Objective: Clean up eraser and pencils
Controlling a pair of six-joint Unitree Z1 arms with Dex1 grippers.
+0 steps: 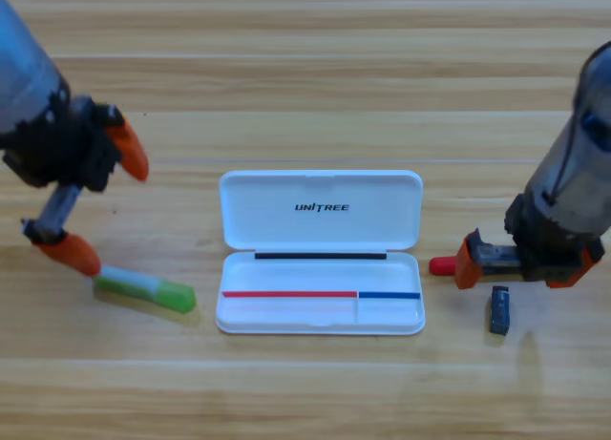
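Left gripper [107,206] | at 9 o'clock, jaws wide apart, holding nothing; lower tip touches green pencil's [145,289] end; I risk nudging it away | right gripper [520,263] at 3 o'clock over red pencil [442,264]; jaws wide apart, not holding it | eraser [499,309] loose just below | case [321,252] open, centre

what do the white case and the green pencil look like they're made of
The white case looks like hard moulded plastic: smooth, softly glossy, with rounded corners. The green pencil seems to be translucent plastic, paler and see-through mid-length, though wax cannot be ruled out.
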